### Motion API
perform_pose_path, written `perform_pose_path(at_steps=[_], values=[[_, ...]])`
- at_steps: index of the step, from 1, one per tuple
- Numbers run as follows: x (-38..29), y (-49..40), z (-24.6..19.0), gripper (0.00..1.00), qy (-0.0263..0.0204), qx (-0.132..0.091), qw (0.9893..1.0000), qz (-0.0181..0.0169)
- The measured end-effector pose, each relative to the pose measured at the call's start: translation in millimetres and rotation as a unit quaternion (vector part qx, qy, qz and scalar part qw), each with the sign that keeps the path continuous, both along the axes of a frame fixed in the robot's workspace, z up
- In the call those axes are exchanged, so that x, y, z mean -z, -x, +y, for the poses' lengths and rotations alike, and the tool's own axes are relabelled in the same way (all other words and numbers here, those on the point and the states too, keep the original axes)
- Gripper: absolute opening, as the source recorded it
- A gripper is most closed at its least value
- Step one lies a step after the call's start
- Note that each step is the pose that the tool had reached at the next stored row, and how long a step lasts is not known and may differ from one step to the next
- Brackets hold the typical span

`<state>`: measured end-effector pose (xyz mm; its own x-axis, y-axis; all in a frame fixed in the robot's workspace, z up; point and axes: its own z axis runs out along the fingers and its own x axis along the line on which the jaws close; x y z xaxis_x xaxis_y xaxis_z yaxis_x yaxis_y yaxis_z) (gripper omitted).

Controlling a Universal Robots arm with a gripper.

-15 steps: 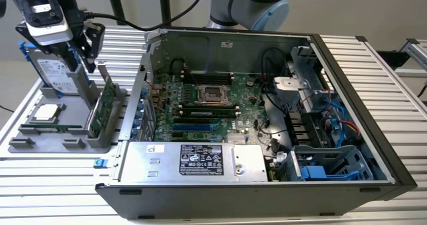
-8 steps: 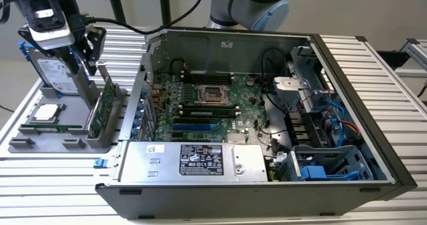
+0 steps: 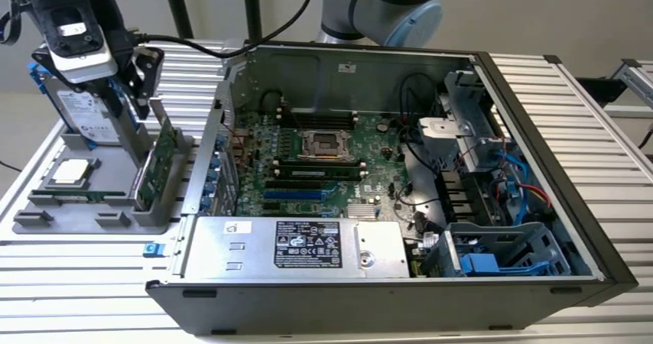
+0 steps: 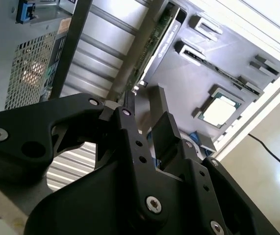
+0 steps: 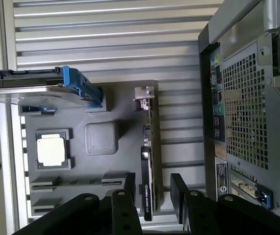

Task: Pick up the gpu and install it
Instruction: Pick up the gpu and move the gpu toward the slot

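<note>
Grey tray (image 3: 61, 223) holds the gpu (image 5: 147, 164) upright on its edge, just beside the open computer case (image 3: 357, 311) — gripper (image 5: 153, 178) poised over it, fingers (image 5: 178, 188) spread to either side of the card, clasping nothing.

The thin flat gpu card (image 3: 150, 174) showed a faintly glossy green circuit-board face and a bright silver metal end bracket (image 5: 143, 96). The black two-fingered gripper (image 5: 153, 178) looked matt, with shiny screw heads. The grey moulded holder tray (image 5: 100, 142) was smooth, matt plastic. The small square processor chip (image 5: 51, 150) had a dull silver metal lid. The ribbed table top (image 3: 597, 122) looked like satin aluminium, and the open computer case (image 3: 337, 69) like bare grey sheet metal.
</note>
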<state>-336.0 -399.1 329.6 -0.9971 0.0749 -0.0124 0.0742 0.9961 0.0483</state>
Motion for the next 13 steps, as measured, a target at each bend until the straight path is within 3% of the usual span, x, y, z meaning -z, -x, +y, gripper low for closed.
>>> perform_pose_path(at_steps=[13], values=[[11.5, 0.0, 0.0, 1.0, 0.0, 0.0, 1.0, 0.0013]])
